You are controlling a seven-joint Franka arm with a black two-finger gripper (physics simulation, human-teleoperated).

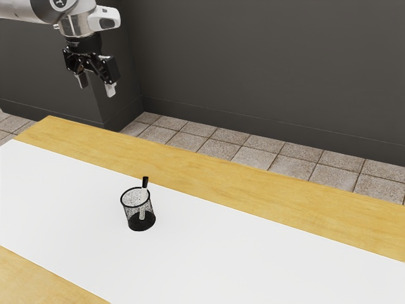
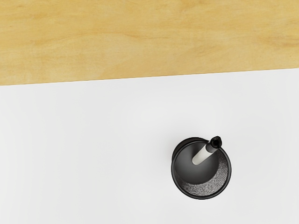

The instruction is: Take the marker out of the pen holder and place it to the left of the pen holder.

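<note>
The end effector (image 1: pixel 96 84) hangs well above the tabletop (image 1: pixel 209 174), fingers (image 1: pixel 111 89) spread with nothing between them, presumably ready for the marker (image 2: pixel 201 153). That leans inside the mesh pen holder (image 2: pixel 212 185), its black cap (image 1: pixel 145 182) poking past the rim (image 2: pixel 202 198), likely the handiest grip.

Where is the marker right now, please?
On the exterior view's left, the marker leans in the pen holder, its black end above the rim.

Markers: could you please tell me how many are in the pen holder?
1. The marker leans inside the pen holder, its black end above the rim. I see no others.
</note>
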